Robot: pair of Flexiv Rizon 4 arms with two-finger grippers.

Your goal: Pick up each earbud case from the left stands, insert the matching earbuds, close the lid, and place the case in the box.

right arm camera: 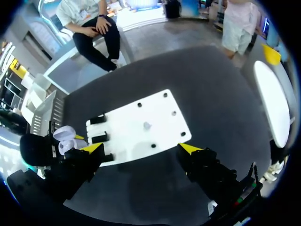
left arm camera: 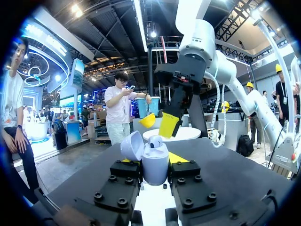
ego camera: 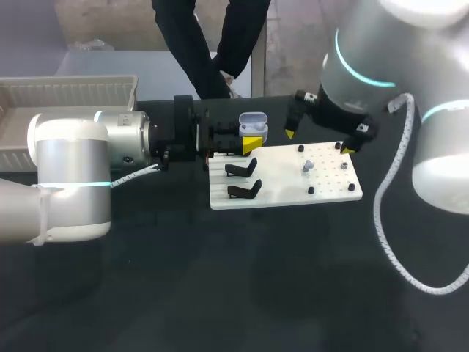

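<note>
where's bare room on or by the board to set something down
Free: the white board between the black stands and the earbud, and the dark table on the board's near side. Crowded: the board's far edge, where the left gripper holds the open earbud case near the left end and the open right gripper hangs near the right end.

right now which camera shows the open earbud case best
The left wrist view: the earbud case sits close up in the left gripper, lid open, with what looks like an earbud inside. The head view shows the earbud case small, from above; the right wrist view shows it small too, by the white board.
</note>
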